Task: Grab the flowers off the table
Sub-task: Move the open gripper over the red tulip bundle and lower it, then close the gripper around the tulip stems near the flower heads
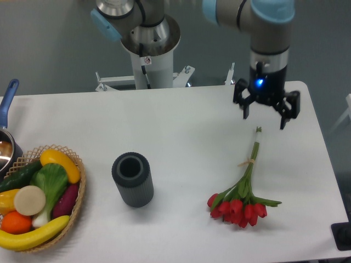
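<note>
— Where is the bunch of red tulip flowers with long green stems?

— Lying flat on the large white smooth bench, toward its right front part. The red buds point to the front edge, the stems run up and away, and a thin pale band ties them midway.

— And the black two-finger hand?

— Hanging above the bench just beyond the stem tips, fingers spread apart, gripping nothing. It seems clear of the stems, though the height is hard to judge from this angle.

— Anything else on the bench?

— A dark grey ribbed cylinder, standing with its hollow end up, well left of the flowers. At the far left, a woven wicker basket of plastic fruit and vegetables, and a blue-handled pot at the edge.
</note>
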Available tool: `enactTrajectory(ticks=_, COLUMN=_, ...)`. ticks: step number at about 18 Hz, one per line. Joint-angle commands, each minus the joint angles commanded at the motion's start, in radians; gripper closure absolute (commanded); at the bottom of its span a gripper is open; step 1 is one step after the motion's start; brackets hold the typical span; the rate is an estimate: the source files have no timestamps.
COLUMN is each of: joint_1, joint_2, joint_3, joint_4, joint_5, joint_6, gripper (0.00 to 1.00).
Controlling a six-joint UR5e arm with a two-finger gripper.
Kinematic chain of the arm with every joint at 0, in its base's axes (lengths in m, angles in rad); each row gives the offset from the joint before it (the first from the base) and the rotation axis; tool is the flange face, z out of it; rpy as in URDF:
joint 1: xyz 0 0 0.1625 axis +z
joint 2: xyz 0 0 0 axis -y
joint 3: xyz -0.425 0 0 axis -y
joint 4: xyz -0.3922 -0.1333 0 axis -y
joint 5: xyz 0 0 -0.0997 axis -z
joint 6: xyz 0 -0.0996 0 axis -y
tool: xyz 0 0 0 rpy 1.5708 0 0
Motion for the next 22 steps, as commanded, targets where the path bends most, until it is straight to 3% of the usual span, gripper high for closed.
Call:
enactTrajectory(ticks=4, joint_1=-0.02, joint_2=-0.084, joint_3=0.017, joint_4=0.014, joint_5=0.0, joint_6=-0.015, gripper=0.0)
enactTrajectory(ticks=7, joint_1=-0.035, joint_2=-0.182, joint_3=0.043, joint_4=0.115, joint_5=-0.005, joint_6=-0.04, gripper=0.0)
enactTrajectory(ticks=9, joint_1=-0.057, joint_2=-0.236, joint_3=0.086, joint_4=0.121, joint_5=-0.002, joint_6=-0.096, gripper=0.0)
enactTrajectory(ticks=22, joint_1=-0.055, joint_2=-0.345, joint_3=0.098, joint_4=0.126, joint_5=-0.018, joint_6=-0.134, gripper=0.0)
